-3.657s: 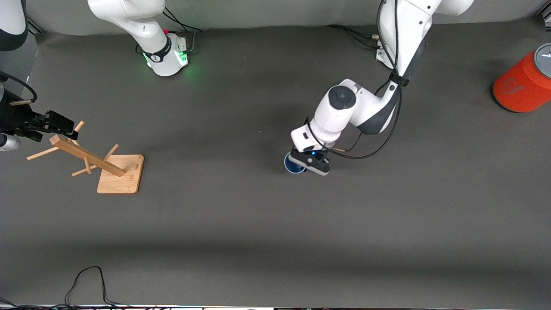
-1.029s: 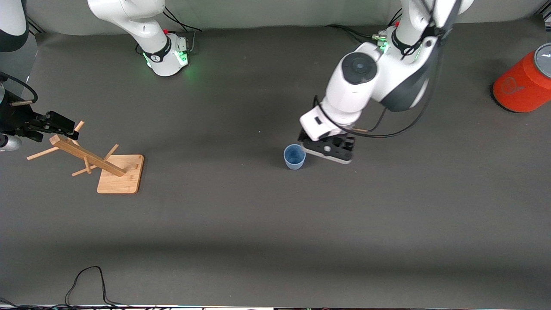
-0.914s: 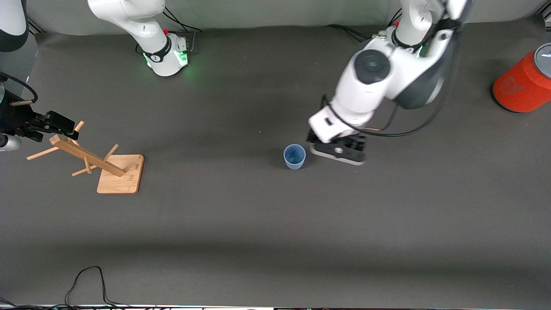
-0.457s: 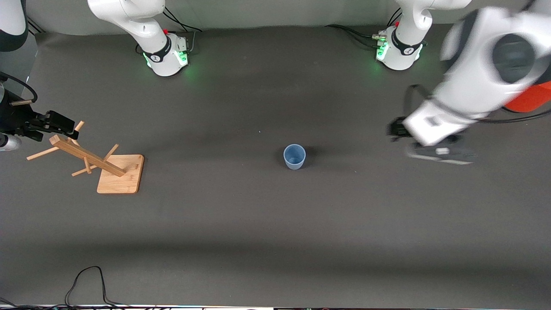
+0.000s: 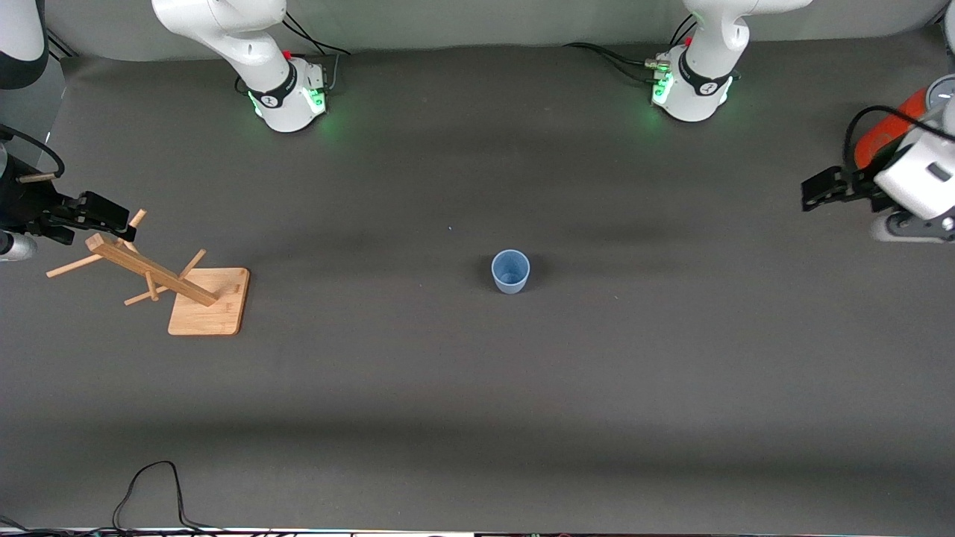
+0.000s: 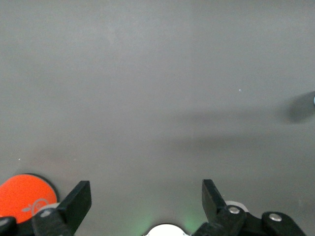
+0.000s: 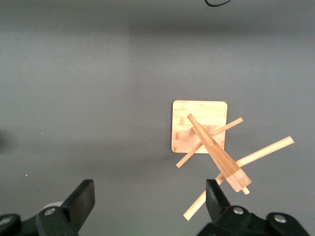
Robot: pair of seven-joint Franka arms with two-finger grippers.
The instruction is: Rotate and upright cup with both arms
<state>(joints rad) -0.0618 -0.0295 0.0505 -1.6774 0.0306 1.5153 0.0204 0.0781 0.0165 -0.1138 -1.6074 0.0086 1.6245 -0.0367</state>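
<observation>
My left gripper (image 6: pixel 142 206) spread, empty, over red cylinder (image 6: pixel 22 194); right gripper (image 7: pixel 150 206) spread, waiting over rack (image 7: pixel 211 147). Cup (image 5: pixel 510 271) well apart from both, upright; likely light, stiff, slick; pinch at rim.

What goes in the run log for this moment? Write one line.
cup: upright, mid-table, free | left gripper: open, over red-orange cylinder | right gripper: open, over wooden rack

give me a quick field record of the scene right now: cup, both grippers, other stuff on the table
cup: cup upright on the table, mouth up, free of both grippers
left gripper: left gripper open, empty, over the left arm's end of the table beside the red-orange cylinder
right gripper: right gripper open, empty, waiting over the wooden peg rack
table: dark grey mat
</observation>
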